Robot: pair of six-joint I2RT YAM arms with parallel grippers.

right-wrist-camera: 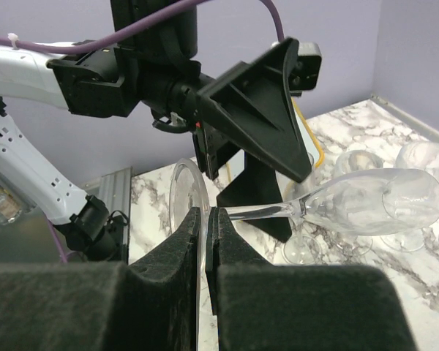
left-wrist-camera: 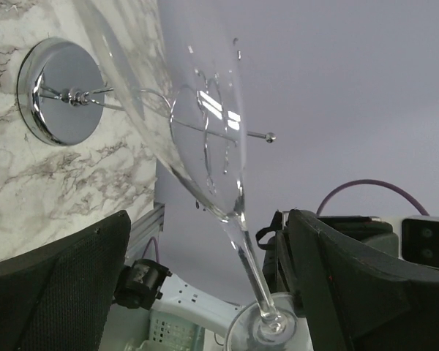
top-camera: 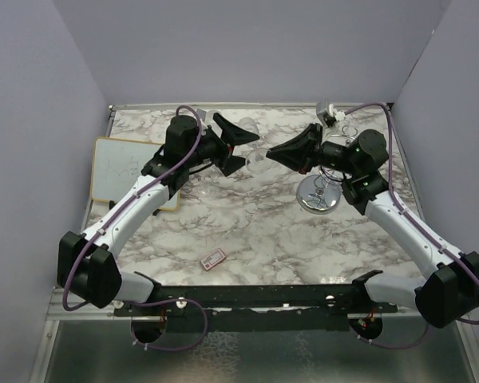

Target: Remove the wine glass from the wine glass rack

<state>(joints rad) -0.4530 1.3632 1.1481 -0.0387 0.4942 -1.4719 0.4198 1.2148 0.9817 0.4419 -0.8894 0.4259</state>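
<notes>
the right gripper point(right-wrist-camera: 205, 241) pinches only the thin round foot of the wine glass point(right-wrist-camera: 366, 201), which sticks out sideways ahead of it, off the wine glass rack point(left-wrist-camera: 62, 91), its stem inside the wide-spread jaws of the left gripper point(left-wrist-camera: 205, 238), so a bump there could make it slip and smash.

Clear stemmed wine glass point(right-wrist-camera: 373, 205): smooth, glossy transparent glass. Shiny chrome wine glass rack point(left-wrist-camera: 51, 102): mirror-polished metal wire and disc. White-and-grey marble-patterned table top point(top-camera: 247, 231): smooth, faint sheen. Black pads point(right-wrist-camera: 172, 256) of the right gripper point(right-wrist-camera: 204, 219): matt, finely textured.
</notes>
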